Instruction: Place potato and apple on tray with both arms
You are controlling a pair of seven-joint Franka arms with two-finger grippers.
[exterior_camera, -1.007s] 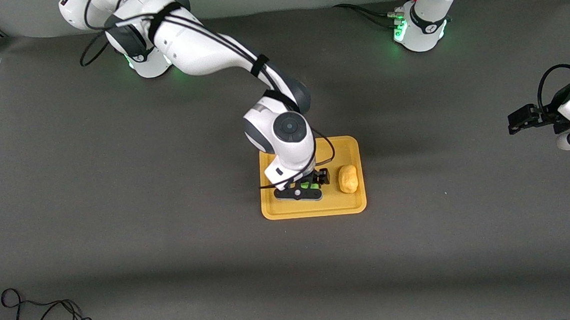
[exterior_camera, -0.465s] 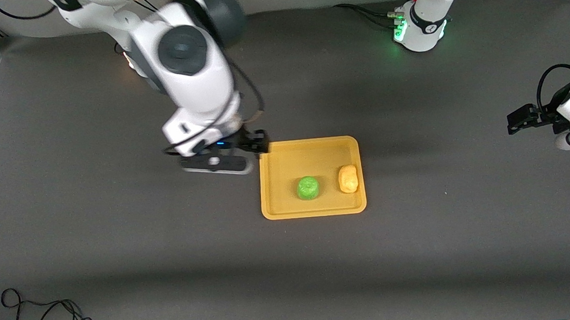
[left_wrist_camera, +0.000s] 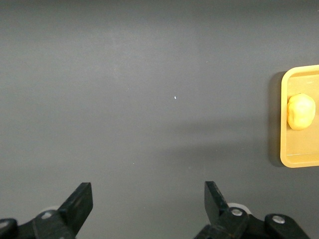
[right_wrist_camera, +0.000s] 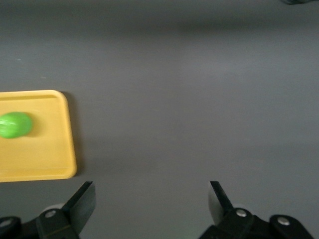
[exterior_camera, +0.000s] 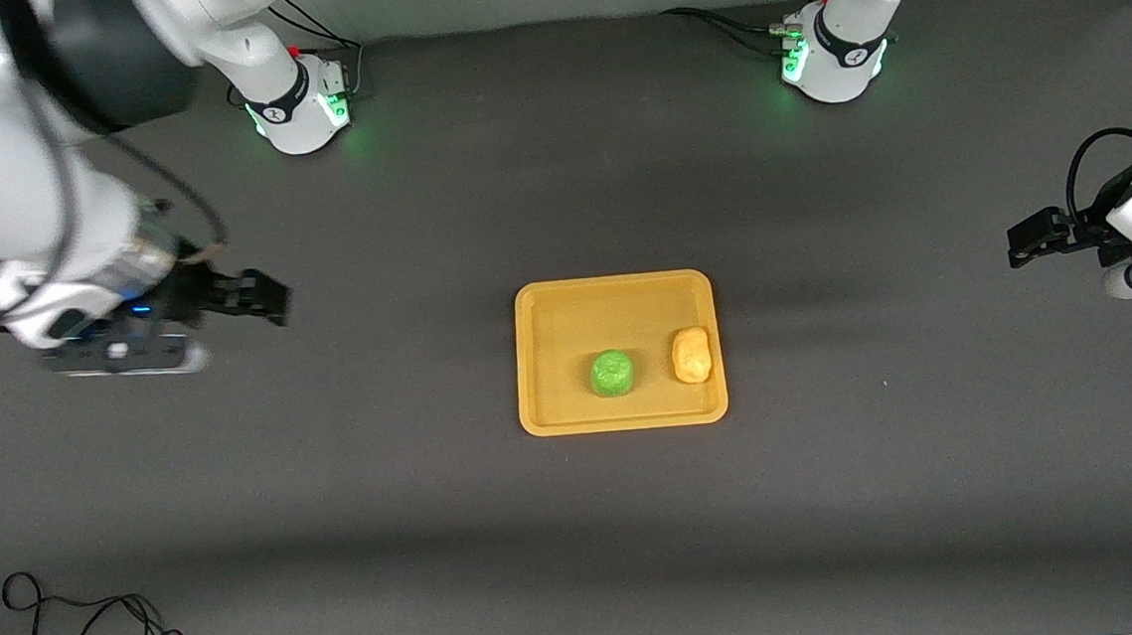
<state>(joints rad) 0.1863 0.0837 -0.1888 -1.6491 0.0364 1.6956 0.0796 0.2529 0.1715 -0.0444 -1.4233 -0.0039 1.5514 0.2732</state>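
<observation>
Right claw (exterior_camera: 271, 303) withdrawn to frame's left, released, green apple (exterior_camera: 614, 372) beside lumpy potato (exterior_camera: 691, 355) on tray (exterior_camera: 566, 317), left claw (exterior_camera: 1024, 244) waiting, released.

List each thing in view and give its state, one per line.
Apple: resting on the tray, free of either claw.
Potato: resting on the tray beside the apple, apart from it.
Tray: flat on the table, holding both.
Right claw: open, empty, over bare table at its own end.
Left claw: open, empty, waiting over its own end.
</observation>
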